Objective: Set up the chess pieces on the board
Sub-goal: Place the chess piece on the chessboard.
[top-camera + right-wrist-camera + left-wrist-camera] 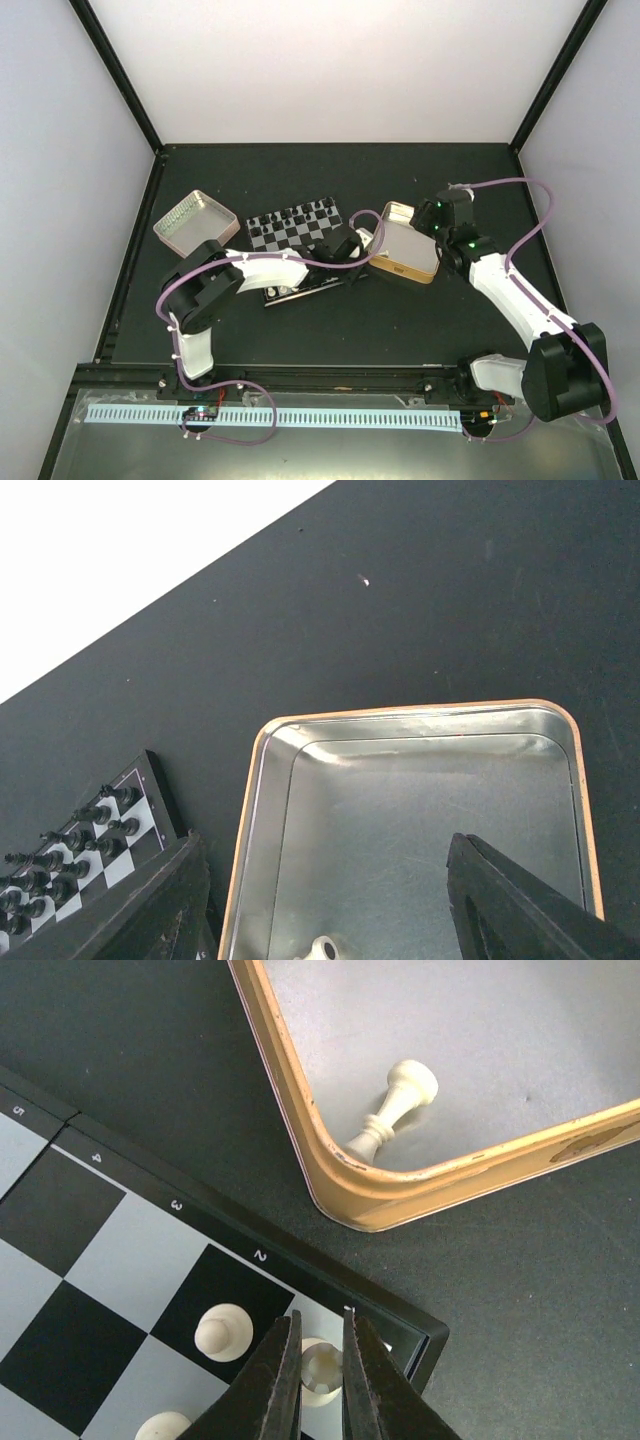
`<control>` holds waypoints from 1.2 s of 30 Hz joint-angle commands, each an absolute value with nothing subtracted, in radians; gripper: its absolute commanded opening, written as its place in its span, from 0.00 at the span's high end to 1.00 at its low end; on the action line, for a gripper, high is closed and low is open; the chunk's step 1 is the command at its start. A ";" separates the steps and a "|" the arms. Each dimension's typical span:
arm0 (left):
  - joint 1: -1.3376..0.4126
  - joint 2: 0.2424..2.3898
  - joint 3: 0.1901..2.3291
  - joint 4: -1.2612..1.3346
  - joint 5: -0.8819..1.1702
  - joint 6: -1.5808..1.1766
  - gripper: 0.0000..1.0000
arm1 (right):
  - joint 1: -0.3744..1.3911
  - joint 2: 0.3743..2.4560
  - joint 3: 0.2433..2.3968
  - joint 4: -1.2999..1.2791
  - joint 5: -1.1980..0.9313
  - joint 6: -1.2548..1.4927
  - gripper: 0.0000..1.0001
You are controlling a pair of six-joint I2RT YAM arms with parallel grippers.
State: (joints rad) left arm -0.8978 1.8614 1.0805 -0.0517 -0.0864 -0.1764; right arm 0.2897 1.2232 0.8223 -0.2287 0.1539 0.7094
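The board (290,235) lies at table centre, with black pieces (300,214) on its far rows. My left gripper (322,1318) is shut on a white rook-like piece (322,1368) that stands on the board's corner square (395,1332). White pawns (222,1332) stand on the squares beside it. One white piece (395,1110) lies on its side in the gold-rimmed tin (300,1130). My right gripper (322,840) is wide open and empty above that tin (420,810); the lying piece (325,948) shows at the bottom edge.
The gold-rimmed tin (412,262) sits just right of the board's corner. A pale silver-pink tin (193,222) stands left of the board. Pale side walls bound the black table. The board's black pieces (90,825) show at the left in the right wrist view.
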 commanded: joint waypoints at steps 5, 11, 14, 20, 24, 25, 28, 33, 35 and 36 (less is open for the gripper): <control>-0.902 1.868 1.120 -0.076 -0.098 -0.174 0.86 | 0.282 1.232 0.838 -0.225 0.138 0.713 0.34; -0.902 1.831 1.118 -0.081 -0.072 -0.181 0.81 | 0.281 1.234 0.842 -0.221 0.129 0.716 0.34; -0.902 1.812 1.122 -0.088 -0.066 -0.186 0.79 | 0.281 1.236 0.844 -0.221 0.125 0.718 0.34; -0.893 1.765 1.127 -0.106 -0.053 -0.205 0.69 | 0.282 1.235 0.844 -0.221 0.117 0.716 0.34; -0.875 1.712 1.126 -0.147 -0.053 -0.239 0.59 | 0.281 1.235 0.847 -0.222 0.106 0.713 0.34; -0.868 1.697 1.124 -0.165 -0.054 -0.247 0.57 | 0.281 1.238 0.848 -0.221 0.102 0.711 0.34; -0.848 1.645 1.111 -0.229 -0.077 -0.280 0.53 | 0.281 1.245 0.852 -0.226 0.093 0.708 0.34; -0.800 1.558 1.052 -0.348 -0.081 -0.330 0.55 | 0.281 1.260 0.851 -0.228 0.085 0.710 0.34; -0.780 1.524 1.023 -0.382 -0.081 -0.345 0.56 | 0.281 1.266 0.851 -0.225 0.080 0.713 0.34; -0.773 1.510 1.012 -0.403 -0.078 -0.351 0.57 | 0.281 1.271 0.850 -0.225 0.076 0.715 0.34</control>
State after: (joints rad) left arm -0.8021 1.5658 1.0565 -0.2737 -0.0654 -0.3000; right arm 0.2855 1.2583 0.8253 -0.2298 0.0910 0.7097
